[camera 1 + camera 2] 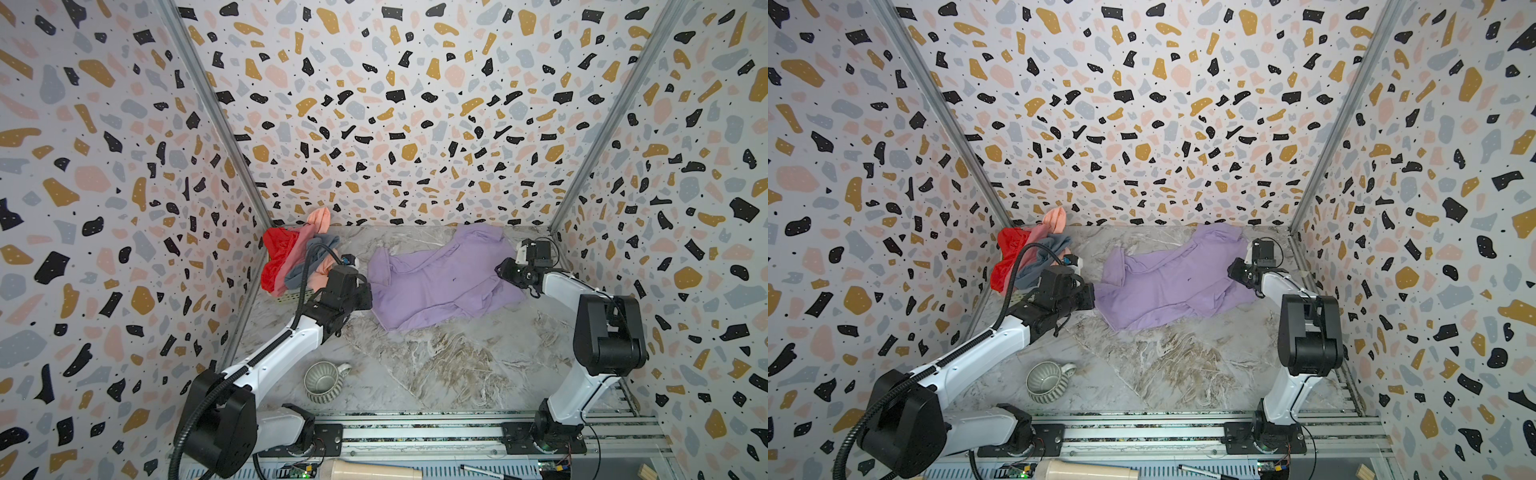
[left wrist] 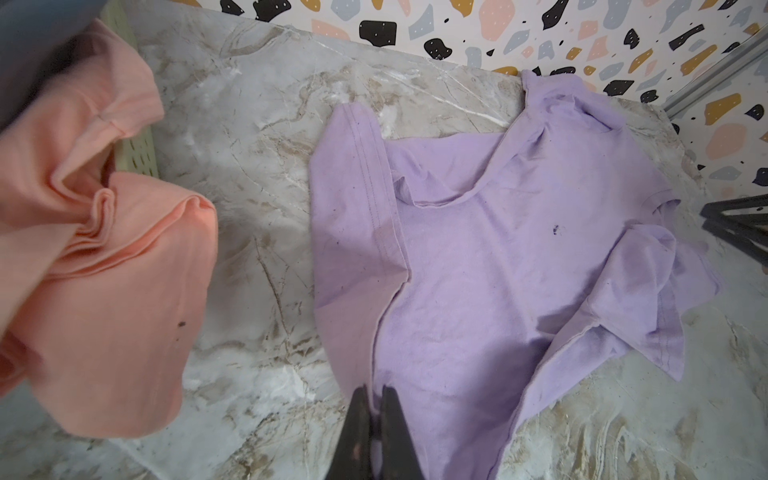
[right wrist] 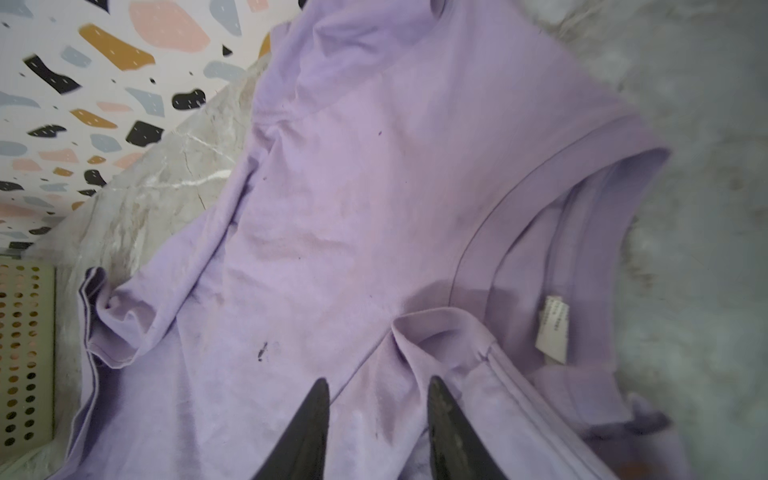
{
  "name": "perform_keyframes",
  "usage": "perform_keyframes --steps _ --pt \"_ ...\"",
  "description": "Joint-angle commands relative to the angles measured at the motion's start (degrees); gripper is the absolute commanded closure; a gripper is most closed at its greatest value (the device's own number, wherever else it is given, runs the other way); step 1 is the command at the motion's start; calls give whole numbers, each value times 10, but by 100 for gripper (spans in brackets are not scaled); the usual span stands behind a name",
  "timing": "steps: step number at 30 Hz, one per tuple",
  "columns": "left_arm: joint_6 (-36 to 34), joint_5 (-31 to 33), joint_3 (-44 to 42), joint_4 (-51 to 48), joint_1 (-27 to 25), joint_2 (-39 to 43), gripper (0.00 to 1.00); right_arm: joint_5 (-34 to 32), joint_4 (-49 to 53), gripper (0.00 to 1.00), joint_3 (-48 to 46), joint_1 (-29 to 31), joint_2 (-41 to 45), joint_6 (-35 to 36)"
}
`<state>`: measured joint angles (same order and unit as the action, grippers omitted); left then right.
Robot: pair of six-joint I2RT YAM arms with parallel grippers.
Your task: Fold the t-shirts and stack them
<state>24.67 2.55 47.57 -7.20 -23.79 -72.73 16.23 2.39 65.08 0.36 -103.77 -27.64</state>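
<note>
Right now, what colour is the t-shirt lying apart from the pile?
Lilac; the t-shirt shows best in the left wrist view.

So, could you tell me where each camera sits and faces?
Both top views: high over the near rail, looking down at the table; left arm and right arm show.
Left wrist: on its arm, facing along the left hand, shut on the lilac t-shirt.
Right wrist: over the open right hand, facing the shirt's collar.
Shared: all show the lilac t-shirt.

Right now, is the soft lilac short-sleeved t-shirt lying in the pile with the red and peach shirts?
No, the lilac t-shirt lies spread on the marble tabletop, with bare marble between it and the peach shirt.
</note>
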Motion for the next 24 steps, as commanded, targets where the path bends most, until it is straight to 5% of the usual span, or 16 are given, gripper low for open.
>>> perform_keyframes --steps 1,15,24 --pt "-6 1 18 16 2 2 100 6 -6 60 14 12 -19 -15" --pt "-4 1 6 16 2 9 100 -105 -8 52 -73 30 72 -38" --pt "-1 -10 5 26 2 5 100 -77 -39 53 -93 27 49 -52"
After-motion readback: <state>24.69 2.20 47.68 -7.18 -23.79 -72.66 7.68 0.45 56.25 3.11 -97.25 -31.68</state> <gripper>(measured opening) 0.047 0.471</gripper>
